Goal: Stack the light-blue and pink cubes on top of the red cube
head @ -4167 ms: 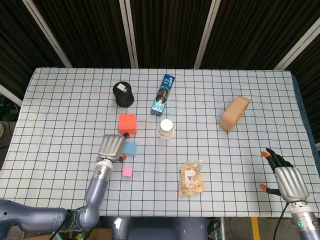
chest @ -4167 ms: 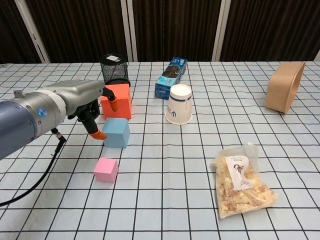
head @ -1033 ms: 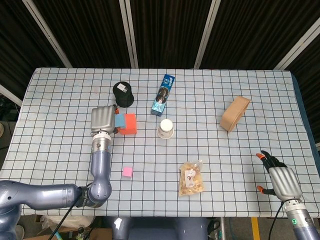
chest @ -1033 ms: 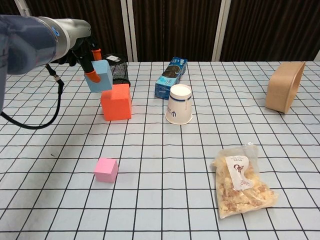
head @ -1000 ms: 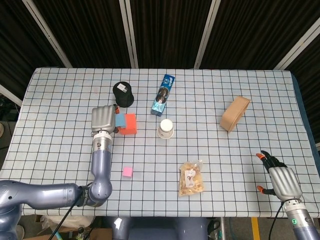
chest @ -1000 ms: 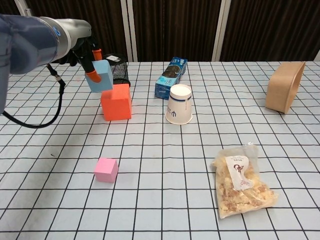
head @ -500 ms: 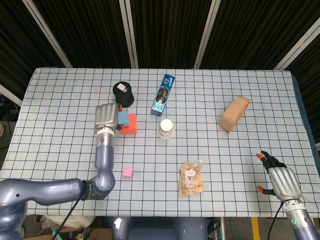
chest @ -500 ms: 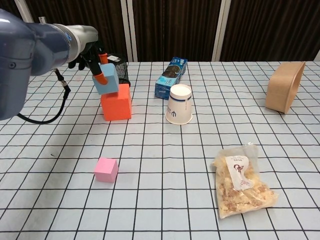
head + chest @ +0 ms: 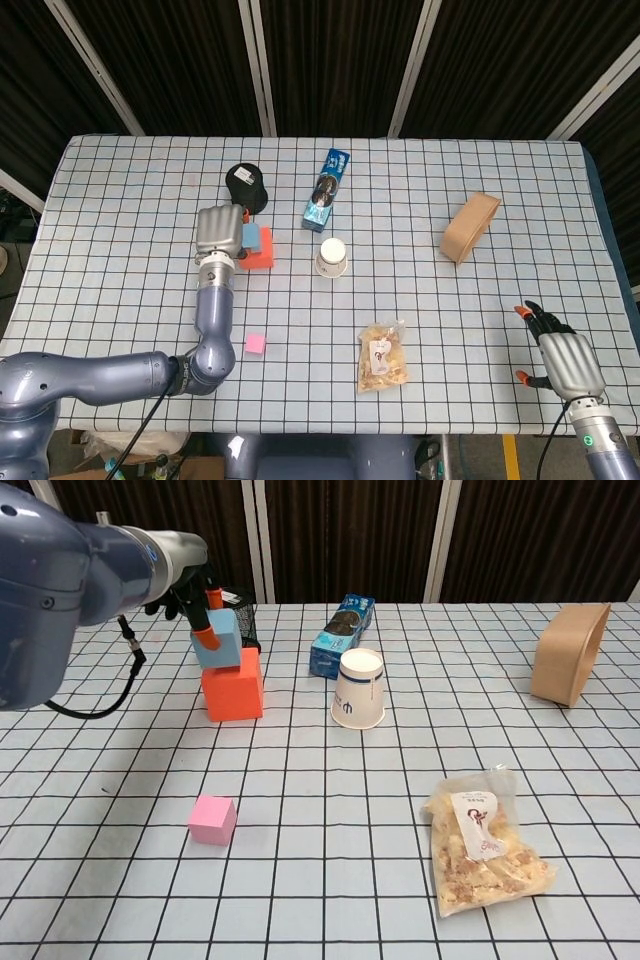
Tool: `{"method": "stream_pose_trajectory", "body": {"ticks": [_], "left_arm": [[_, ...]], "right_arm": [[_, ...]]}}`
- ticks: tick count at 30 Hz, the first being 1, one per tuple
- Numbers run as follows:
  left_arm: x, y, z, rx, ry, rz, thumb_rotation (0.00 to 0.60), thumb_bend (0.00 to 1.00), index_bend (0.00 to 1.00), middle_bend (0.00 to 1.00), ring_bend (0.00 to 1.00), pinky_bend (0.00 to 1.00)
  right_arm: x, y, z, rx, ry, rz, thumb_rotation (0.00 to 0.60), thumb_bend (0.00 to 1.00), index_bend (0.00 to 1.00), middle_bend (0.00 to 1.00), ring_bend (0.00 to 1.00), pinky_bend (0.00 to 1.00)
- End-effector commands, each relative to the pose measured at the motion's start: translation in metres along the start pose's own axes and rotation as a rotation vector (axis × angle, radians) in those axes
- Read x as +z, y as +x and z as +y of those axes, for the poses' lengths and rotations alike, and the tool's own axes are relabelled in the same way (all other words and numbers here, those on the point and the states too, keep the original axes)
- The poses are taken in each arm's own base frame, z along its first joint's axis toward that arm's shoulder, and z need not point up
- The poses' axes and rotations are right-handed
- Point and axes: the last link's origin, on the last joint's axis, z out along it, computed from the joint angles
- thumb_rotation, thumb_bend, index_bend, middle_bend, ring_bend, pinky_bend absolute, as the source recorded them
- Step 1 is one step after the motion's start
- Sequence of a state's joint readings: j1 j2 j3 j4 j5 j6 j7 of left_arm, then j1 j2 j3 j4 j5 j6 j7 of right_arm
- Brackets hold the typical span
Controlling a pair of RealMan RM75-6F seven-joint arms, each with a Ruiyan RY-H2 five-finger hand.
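Chest view shows my left hand [image 9: 190, 590], fingers holding the light-blue cube [image 9: 218, 640], has carried it over the red cube's [image 9: 233, 688] nine-o'clock edge, almost ready to set down.

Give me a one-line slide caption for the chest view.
Left robot hand holds light-blue cube over red cube; pink cube waits.

Both views bright, evenly lit from overhead; black backdrop stays dark. Shadows soft and short, tucked under objects. Mild sheen on snack bag [image 9: 482, 842] and on arm casing at 10 o'clock in chest view. Focus sharp throughout, no motion blur. Head view shows slight bowing of table edges [image 9: 60, 190].
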State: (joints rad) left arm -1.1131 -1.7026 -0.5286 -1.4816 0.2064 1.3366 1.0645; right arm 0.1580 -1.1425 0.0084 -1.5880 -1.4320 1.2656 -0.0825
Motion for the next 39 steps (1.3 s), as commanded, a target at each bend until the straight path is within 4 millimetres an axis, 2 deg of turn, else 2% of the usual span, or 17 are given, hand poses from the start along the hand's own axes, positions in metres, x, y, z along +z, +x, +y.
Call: {"method": "stream_pose_trajectory", "body": {"ticks": [1,6,26,39], "left_arm": [[-0.004,0.009,-0.001,0.028,0.008,0.024,0.600,0.30,0.51,0.87,0.72,0.76],[-0.004,0.010,-0.002,0.034,0.027,0.034,0.600,0.30,0.51,0.87,0.72,0.76],[0.002,-0.007,0.003,0.001,0.044,-0.020,0.600,0.30,0.51,0.87,0.72,0.76],[0.001,-0.008,0.014,0.017,0.025,-0.013,0.600,0.30,0.50,0.87,0.72,0.76]], "right_arm": [[0.000,-0.001,-0.001,-0.002,0.005,-0.004,0.600,0.14,0.14,0.10,0.20,0.35],[0.000,-0.002,-0.002,-0.003,0.007,-0.006,0.600,0.14,0.14,0.10,0.20,0.36],[0.001,-0.001,0.001,0.012,0.008,-0.007,0.600,0.14,0.14,0.10,0.20,0.37],[0.002,-0.003,0.001,0.006,0.005,-0.009,0.600,0.14,0.14,0.10,0.20,0.37]]}}
